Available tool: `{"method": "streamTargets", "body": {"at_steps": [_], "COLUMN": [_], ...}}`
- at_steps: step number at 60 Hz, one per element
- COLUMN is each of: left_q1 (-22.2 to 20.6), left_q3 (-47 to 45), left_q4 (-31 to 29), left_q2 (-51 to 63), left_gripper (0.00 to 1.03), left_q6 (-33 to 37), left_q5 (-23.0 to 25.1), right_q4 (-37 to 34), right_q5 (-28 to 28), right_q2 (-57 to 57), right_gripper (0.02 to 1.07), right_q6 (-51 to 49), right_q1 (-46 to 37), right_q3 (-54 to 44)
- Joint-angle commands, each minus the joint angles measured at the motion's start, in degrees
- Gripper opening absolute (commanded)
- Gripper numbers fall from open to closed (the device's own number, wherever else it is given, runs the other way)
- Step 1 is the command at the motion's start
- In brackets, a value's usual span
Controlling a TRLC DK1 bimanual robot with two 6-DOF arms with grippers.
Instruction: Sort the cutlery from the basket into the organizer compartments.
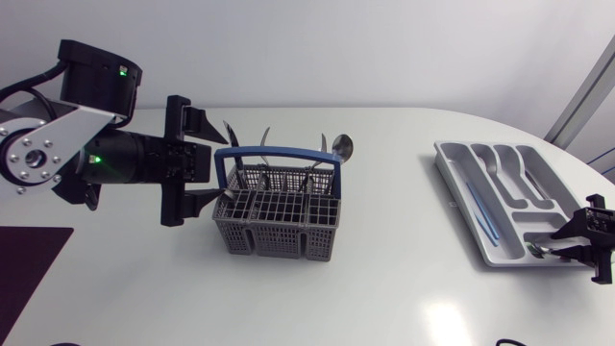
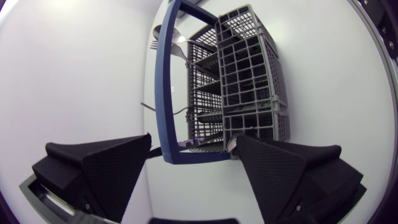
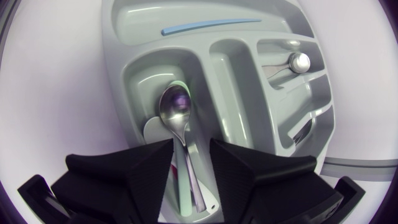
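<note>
Closest to the lens, from the right wrist: right gripper (image 3: 191, 144), black wedge fingers parted only narrowly, poised low over the organizer (image 3: 113, 56). Straddles the handle of a spoon (image 3: 175, 107), with the bowl lying ahead of the fingertips in a wide compartment, beside a pale handle. Appears clear of both pads, so let go rather than pinched, though the gap is slim. Judged as the tail end of a placement. To finish it well: spread the fingers wider first, then lift straight up, so as not to drag the spoon out of its compartment.

From the left wrist: left gripper (image 2: 194, 144) spread wide and holding nothing, flanking the near end of the grey basket (image 2: 249, 81) and the foot of its blue handle (image 2: 163, 81). For the next pick: aim at one stem only, clear of the blue hoop and the lattice wall.

From overhead: basket just toward 9 o'clock of table centre, with cutlery (image 1: 341, 146) poking out toward 12 o'clock. Organizer well apart at 3 o'clock, with a blue utensil (image 1: 480, 213) in its long slot.
</note>
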Motion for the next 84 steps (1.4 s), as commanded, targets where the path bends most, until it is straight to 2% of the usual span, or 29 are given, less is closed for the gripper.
{"method": "streamTargets", "body": {"at_steps": [1,3,5,7,9,26,34,39,49,57,67,74,84], "left_q1": [-0.12,-0.12,-0.12,-0.12,-0.12,0.15,-0.03,-0.21,-0.29,-0.03,-0.03,0.06,0.23], "left_q3": [-1.47,-1.56,-1.65,-1.74,-1.74,-3.23,-4.29,-4.73,-5.43,-5.52,-6.31,-7.10,-8.50], "left_q4": [-0.44,-0.35,-0.35,-0.35,-0.35,-0.17,0.00,0.00,-0.17,-0.17,0.97,3.08,7.21], "left_q2": [0.80,0.89,0.98,1.07,1.07,0.63,0.63,0.63,0.54,1.07,2.47,3.62,5.37], "left_gripper": [0.93,0.91,0.89,0.83,0.81,0.39,0.28,0.24,0.24,0.25,0.25,0.25,0.25], "left_q6": [3.37,4.07,4.60,5.30,5.56,9.61,10.84,11.10,12.07,12.86,14.70,16.02,18.57], "left_q5": [-0.56,-0.73,-1.00,-1.09,-1.17,-1.17,-1.17,-1.17,-1.17,-1.17,-1.35,-1.96,-2.84], "right_q4": [0.15,0.41,0.68,0.68,0.68,-0.20,-4.25,-6.09,-6.00,-4.42,0.32,5.33,9.82], "right_q5": [-0.62,-0.70,-1.14,-1.49,-1.49,-7.03,-9.76,-11.07,-11.43,-10.11,-4.48,1.67,7.21], "right_q2": [-3.44,-4.76,-6.16,-7.57,-8.27,-23.74,-30.77,-34.90,-42.46,-48.26,-53.10,-54.15,-52.39], "right_gripper": [0.83,0.92,0.97,1.00,1.00,1.01,1.02,1.02,1.02,1.02,1.02,1.02,1.02], "right_q6": [-1.57,-1.49,-1.40,-1.22,-1.05,3.52,8.80,13.02,22.77,32.70,46.06,55.73,64.78], "right_q1": [0.64,0.90,1.25,1.69,1.87,6.52,10.57,13.73,22.78,33.95,48.80,59.70,70.25], "right_q3": [-2.64,-3.60,-4.75,-5.80,-6.33,-14.77,-16.00,-16.96,-20.57,-23.64,-26.46,-27.69,-27.16]}}
